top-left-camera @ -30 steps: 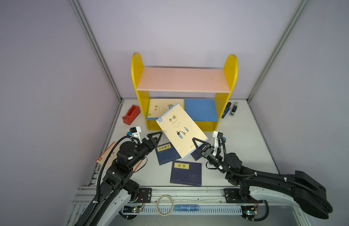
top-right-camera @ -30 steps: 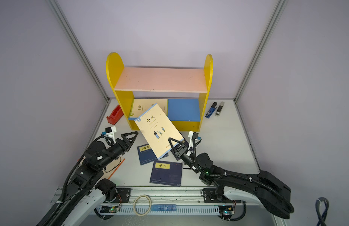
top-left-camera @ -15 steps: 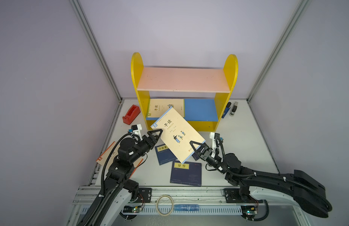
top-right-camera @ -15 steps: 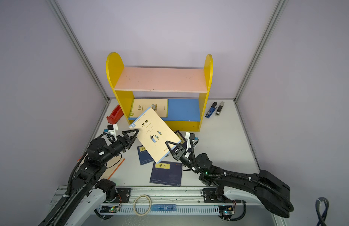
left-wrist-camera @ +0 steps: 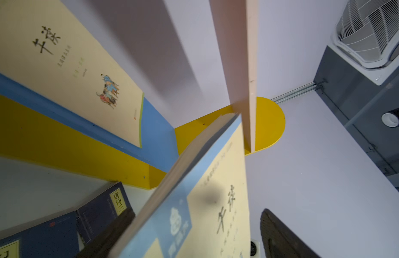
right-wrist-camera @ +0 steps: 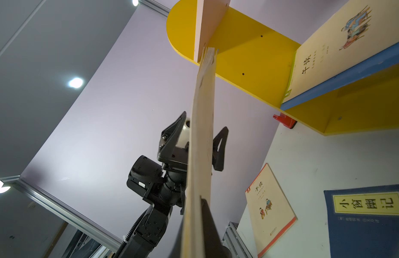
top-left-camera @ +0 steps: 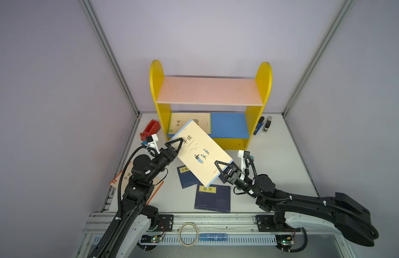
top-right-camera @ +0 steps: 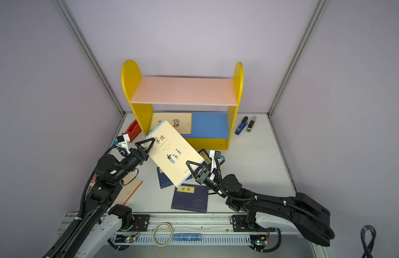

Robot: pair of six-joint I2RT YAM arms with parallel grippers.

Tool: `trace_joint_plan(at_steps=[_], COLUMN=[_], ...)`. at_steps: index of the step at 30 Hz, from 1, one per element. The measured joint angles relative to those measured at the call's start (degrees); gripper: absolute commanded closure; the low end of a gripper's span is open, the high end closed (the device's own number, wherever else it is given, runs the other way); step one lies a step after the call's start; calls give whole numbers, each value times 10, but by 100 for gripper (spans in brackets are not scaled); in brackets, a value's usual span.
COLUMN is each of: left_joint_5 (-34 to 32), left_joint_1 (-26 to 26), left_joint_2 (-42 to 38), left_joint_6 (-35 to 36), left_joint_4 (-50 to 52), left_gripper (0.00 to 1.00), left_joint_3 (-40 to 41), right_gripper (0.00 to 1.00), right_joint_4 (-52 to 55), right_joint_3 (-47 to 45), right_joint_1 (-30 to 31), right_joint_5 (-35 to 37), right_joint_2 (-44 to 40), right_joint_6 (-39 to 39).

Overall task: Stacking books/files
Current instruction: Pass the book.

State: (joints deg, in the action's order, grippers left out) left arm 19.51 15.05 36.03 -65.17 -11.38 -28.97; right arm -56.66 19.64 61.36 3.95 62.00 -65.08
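Note:
My right gripper [top-left-camera: 223, 166] [top-right-camera: 194, 166] is shut on the lower right corner of a cream book [top-left-camera: 198, 152] [top-right-camera: 171, 154], which it holds tilted in the air in front of the shelf. My left gripper [top-left-camera: 176, 145] [top-right-camera: 147, 145] is open, its fingers [right-wrist-camera: 220, 143] straddling the book's upper left edge [left-wrist-camera: 205, 201] with gaps on both sides. A second cream book [top-left-camera: 189, 120] lies on the blue lower shelf. Another cream book [top-left-camera: 123, 176] [right-wrist-camera: 270, 210] lies under my left arm. Three navy books [top-left-camera: 213, 197] [top-left-camera: 185, 178] lie on the table below the held one.
The yellow shelf unit [top-left-camera: 210, 93] with a pink top board stands at the back. A red tape dispenser [top-left-camera: 150, 129] sits to its left. A blue stapler [top-left-camera: 258, 127] and a grey one [top-left-camera: 267, 124] sit to its right. A tape roll [top-left-camera: 189, 231] lies on the front rail.
My right gripper has carried the cream book slightly leftward. My left gripper has opened wider and now has the book's upper left edge between its fingers.

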Motion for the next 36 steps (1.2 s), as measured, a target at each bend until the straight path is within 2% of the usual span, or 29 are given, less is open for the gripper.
trace_joint_plan(at_steps=[2,6,9,11,13,16,21,23,25,30,36], left_joint_5=[10,52,83,105,118,132,141,139,133,132,141], left_joint_1=[-7,-33,-40,-43,-47,-56,-66,-67,-68,-93,-136], left_joint_2=[5,25,31,37,42,34,2,-9,-15,-9,7], left_joint_6=[19,42,49,50,51,49,49,49,49,31,-9], left_joint_4=[-3,-55,-73,-92,-99,-100,-87,-80,-76,-67,-69], left_gripper=[11,27,50,74,86,100,100,100,100,100,100], left_joint_3=[5,4,4,4,4,4,3,3,6,12,39], right_gripper=[100,100,100,100,100,100,99,87,81,79,73], right_joint_4=[0,-2,-7,-13,-22,-28,-35,-38,-42,-45,-64], right_joint_3=[4,14,23,27,29,30,31,31,32,33,100], right_joint_1=[0,0,0,0,0,0,2,2,2,24,97], right_joint_5=[0,2,5,7,14,17,18,17,20,83,176], right_joint_2=[9,32,56,74,88,103,113,118,123,137,185], right_joint_6=[5,10,13,14,14,14,14,15,18,8,15])
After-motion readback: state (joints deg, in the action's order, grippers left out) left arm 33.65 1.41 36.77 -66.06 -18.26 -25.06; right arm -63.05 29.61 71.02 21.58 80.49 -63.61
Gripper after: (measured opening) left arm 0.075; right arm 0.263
